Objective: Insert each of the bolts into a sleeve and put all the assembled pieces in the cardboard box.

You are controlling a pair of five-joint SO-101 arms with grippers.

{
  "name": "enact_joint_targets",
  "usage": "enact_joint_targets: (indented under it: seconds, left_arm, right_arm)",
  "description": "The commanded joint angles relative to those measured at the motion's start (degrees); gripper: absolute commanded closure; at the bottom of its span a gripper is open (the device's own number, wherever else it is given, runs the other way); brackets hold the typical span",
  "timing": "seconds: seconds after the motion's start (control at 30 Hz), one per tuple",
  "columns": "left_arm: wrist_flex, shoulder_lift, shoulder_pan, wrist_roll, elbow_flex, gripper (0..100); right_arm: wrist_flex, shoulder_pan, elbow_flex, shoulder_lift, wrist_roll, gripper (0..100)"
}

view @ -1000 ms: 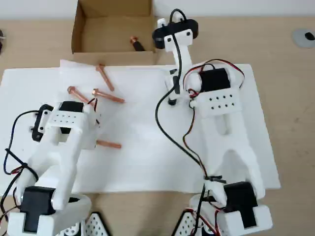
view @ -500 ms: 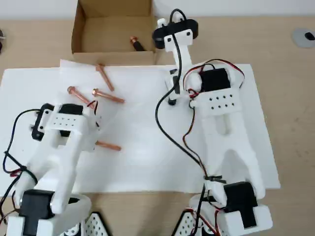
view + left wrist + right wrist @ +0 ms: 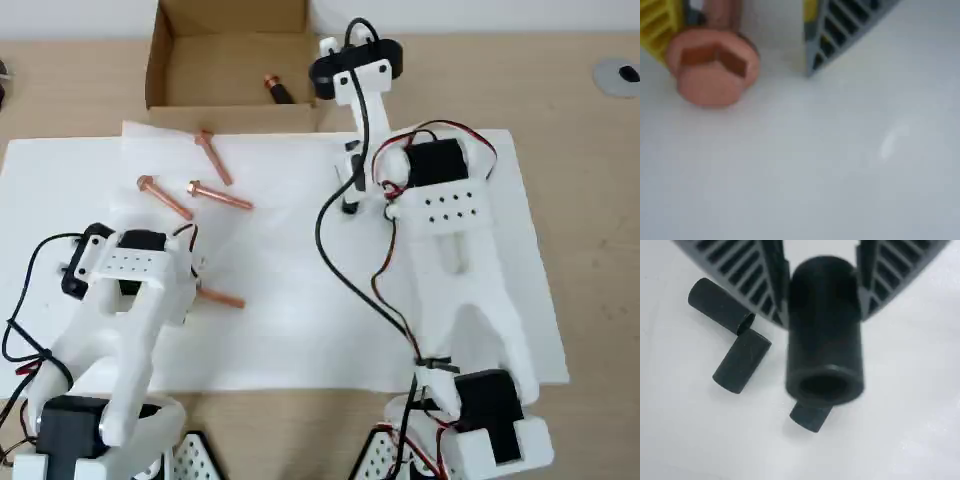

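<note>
- One copper hex-socket bolt (image 3: 712, 65) lies on the white sheet (image 3: 840, 175) between parted fingers of the left claw (image 3: 742, 55)
- Right claw (image 3: 822, 290) clamped on a black cylindrical sleeve (image 3: 824, 355)
- Brown cardboard box (image 3: 155, 70) holds one assembled piece (image 3: 277, 88)

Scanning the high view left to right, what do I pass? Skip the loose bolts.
left arm → assembled piece inside the cardboard box → right arm → grey disc
</note>
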Motion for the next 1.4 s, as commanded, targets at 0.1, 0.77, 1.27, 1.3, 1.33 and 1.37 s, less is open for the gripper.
enact_joint_targets:
  seconds: [0.1, 0.77, 1.27, 1.3, 1.33, 1.37]
  left_arm:
    - [-2.02, 0.66, 0.62, -0.26, 0.00, 87]
    - [12.40, -9.63, 0.44, -22.86, -18.02, 99]
    - [14.59, -13.93, -2.11, -42.46, -40.09, 99]
    - [14.51, -13.93, -2.90, -42.37, -41.49, 99]
    - [14.42, -13.93, -3.69, -42.11, -42.90, 99]
    - [14.15, -13.93, -4.48, -42.20, -44.13, 99]
  right_arm:
    - [-0.70, -0.66, -0.48, -0.57, 0.44, 98.6]
    - [-0.70, -0.66, -0.40, -0.57, 0.18, 98.6]
    - [-0.97, -1.63, -0.48, -0.66, 1.14, 98.5]
    - [-1.05, -2.15, -0.48, -0.92, 2.37, 98.4]
    - [-1.49, -2.95, -0.57, -1.63, 3.96, 98.4]
    - [-2.46, -3.91, -0.48, -2.86, 5.45, 98.4]
